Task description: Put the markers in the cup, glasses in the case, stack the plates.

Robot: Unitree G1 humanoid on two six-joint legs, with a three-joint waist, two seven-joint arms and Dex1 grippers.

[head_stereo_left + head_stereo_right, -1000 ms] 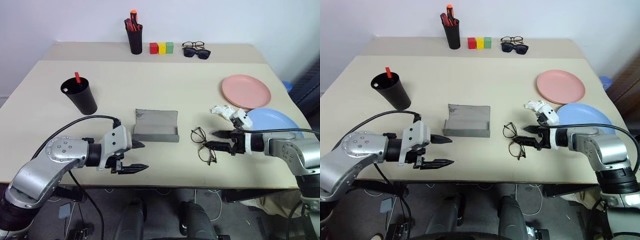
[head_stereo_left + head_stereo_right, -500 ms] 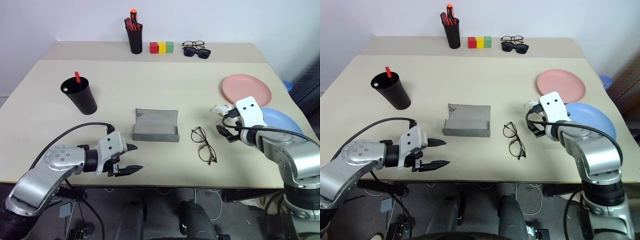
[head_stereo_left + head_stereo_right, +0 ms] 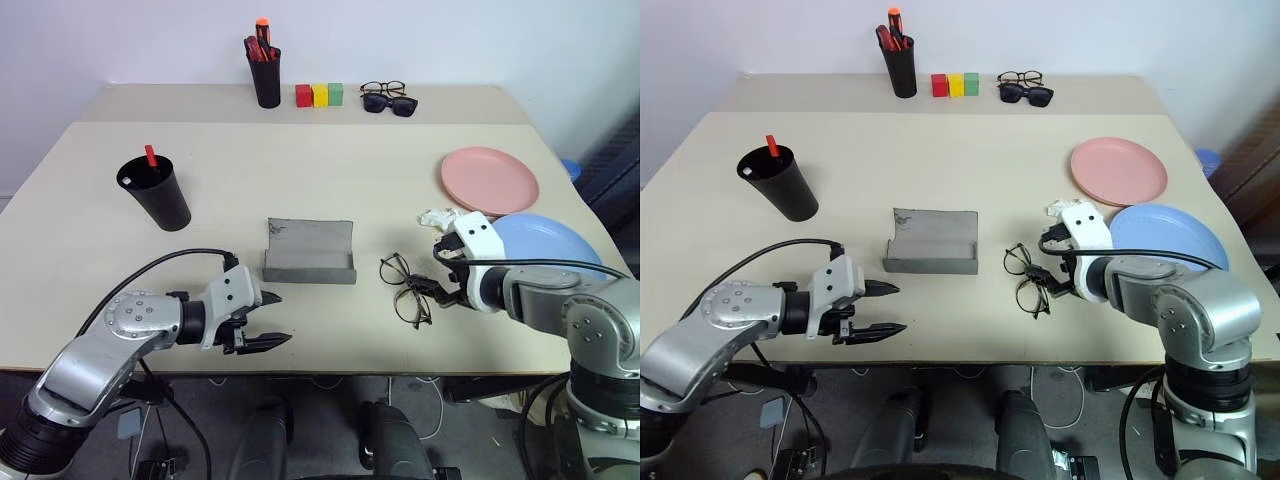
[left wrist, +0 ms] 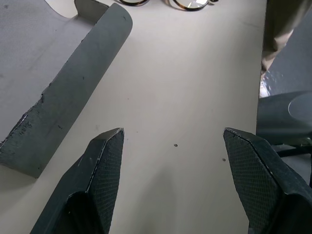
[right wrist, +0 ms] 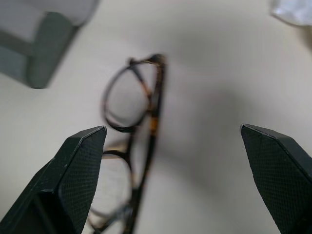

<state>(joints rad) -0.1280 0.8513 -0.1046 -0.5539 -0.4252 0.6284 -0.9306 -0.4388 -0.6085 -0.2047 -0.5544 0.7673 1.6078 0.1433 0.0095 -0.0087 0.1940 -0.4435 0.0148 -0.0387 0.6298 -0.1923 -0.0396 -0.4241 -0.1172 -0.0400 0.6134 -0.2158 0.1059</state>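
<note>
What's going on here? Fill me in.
A two-armed robot is tidying a table. Its right hand, open, sits beside the glasses on the table, not holding them. The left hand is open and empty near the open grey case. One marker stands in the cup. The pink plate and blue plate lie unstacked.

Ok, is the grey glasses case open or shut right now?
Open. The case lies with its lid standing up behind the tray, nothing inside; the glasses lie on the table beside it.

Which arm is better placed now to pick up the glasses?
The right. Its claw is open right beside the glasses, pointing at them. The left claw hangs near the table's front edge, beyond the case.
</note>
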